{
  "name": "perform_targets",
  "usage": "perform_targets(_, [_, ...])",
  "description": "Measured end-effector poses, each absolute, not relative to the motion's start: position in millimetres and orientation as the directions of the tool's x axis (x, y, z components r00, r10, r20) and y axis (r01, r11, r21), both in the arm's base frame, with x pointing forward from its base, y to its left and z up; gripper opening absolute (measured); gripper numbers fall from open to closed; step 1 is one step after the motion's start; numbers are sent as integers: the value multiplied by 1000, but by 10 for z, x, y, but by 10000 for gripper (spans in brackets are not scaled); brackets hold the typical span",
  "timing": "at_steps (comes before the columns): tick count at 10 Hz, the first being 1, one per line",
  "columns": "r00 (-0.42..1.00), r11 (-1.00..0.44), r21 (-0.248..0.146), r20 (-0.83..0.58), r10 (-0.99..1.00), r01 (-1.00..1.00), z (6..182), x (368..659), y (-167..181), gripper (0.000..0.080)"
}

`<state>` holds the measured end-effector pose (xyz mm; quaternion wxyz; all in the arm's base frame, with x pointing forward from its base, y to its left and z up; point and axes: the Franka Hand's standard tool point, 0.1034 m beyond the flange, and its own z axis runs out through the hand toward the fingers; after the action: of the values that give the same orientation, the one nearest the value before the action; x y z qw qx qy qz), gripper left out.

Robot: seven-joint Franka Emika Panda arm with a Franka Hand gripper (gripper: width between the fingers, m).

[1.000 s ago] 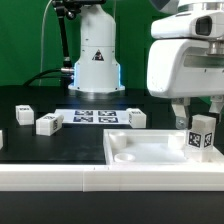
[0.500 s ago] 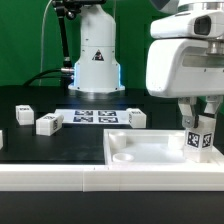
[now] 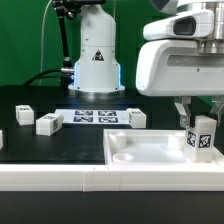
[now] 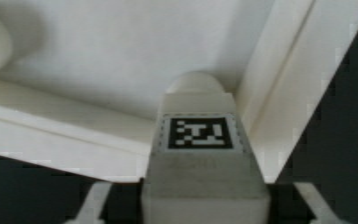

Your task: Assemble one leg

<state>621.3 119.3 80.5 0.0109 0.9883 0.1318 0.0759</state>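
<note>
Leg in hand: the leg [image 3: 202, 135] stands upright at right centre of the exterior view, tag facing the camera.
End effector: the end effector [image 3: 201, 120] is clenched on the leg's upper part.
Long axis: vertical, pointing down at the white panel [image 3: 140, 148].
Key relation: leg directly beneath the end effector, its foot over the panel's right corner [image 4: 194, 85]; contact cannot be told.
Spare legs: on the tabletop [image 3: 60, 145], left half and just right of centre.

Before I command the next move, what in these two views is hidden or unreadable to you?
- Lower end of the small white tagged leg: exterior view, hidden behind the wide white panel's rim; contact unknowable.
- Gripper fingertips: exterior view, the right one partly covered by the leg.
- Panel sockets: wrist view, cut off and blurred, with the leg blocking the centre.
</note>
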Motion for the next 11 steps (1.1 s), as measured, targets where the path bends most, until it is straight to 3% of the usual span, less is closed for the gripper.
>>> perform_targets(5, [977,-989,-47,152,-147,-142,800,6212,1203,297])
perform_targets(11, [775,-780,-127,94,-625,-613,801,6208,1187,297])
